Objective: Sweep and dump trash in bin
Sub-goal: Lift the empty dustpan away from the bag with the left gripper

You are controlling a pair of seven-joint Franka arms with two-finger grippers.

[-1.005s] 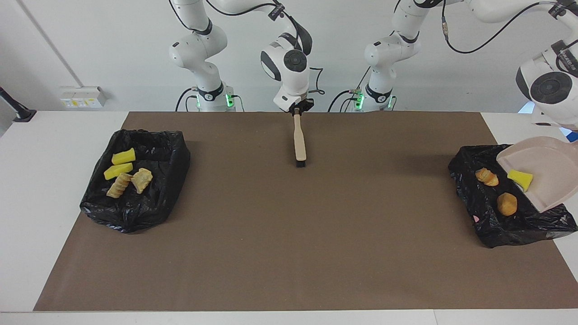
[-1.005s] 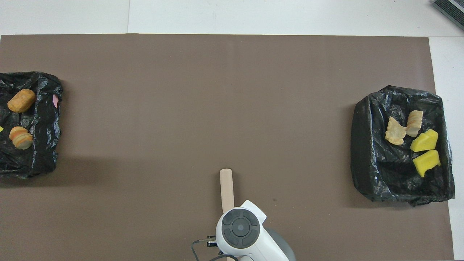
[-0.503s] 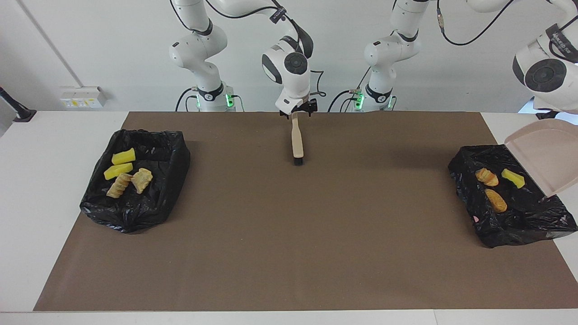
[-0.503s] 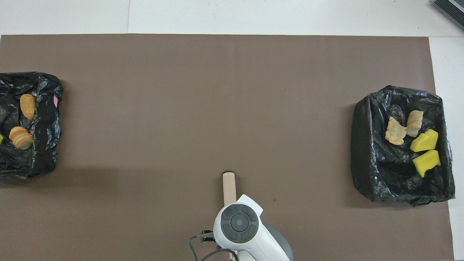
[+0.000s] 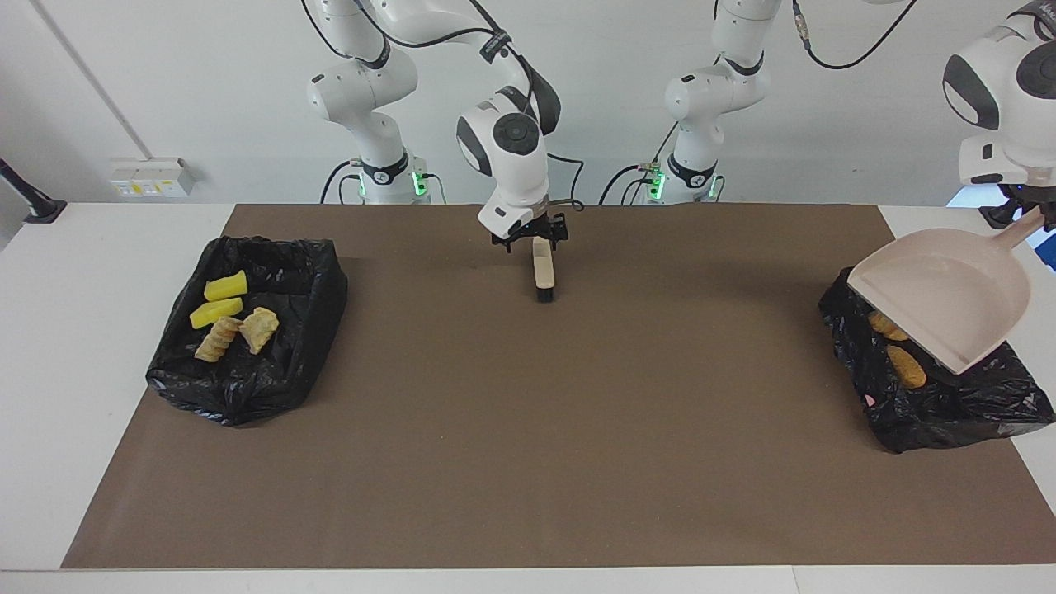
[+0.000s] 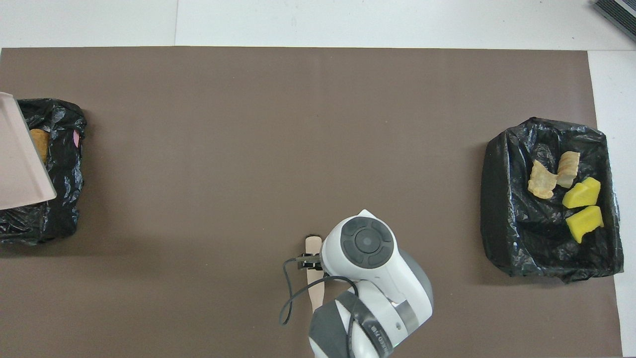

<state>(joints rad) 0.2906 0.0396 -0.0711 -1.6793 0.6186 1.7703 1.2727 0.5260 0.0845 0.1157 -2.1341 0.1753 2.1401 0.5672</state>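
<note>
The beige brush [image 5: 544, 272] lies flat on the brown mat [image 5: 528, 429] close to the robots, bristle end pointing away from them. My right gripper [image 5: 532, 241] hangs open just over its handle; from overhead the hand covers part of the brush [image 6: 313, 286]. My left gripper [image 5: 1025, 219] is shut on the handle of the beige dustpan [image 5: 949, 297], held over the black-bagged bin [image 5: 940, 404] at the left arm's end. Two golden-brown trash pieces [image 5: 905, 367] show in that bin beside the pan. The other bin [image 5: 247, 371] holds two yellow chunks [image 5: 225, 286] and two tan pieces [image 5: 259, 328].
The mat covers most of the white table [image 5: 82, 371]. One bin [image 6: 546, 248] stands at the right arm's end and the other bin [image 6: 54, 214] at the left arm's end, partly under the dustpan [image 6: 20, 159]. A wall socket [image 5: 148, 176] is mounted beside the table.
My right gripper opened and let go of the brush, which now lies on the mat. The yellow chunk slid off the dustpan into the bin; the pan then swung back over it.
</note>
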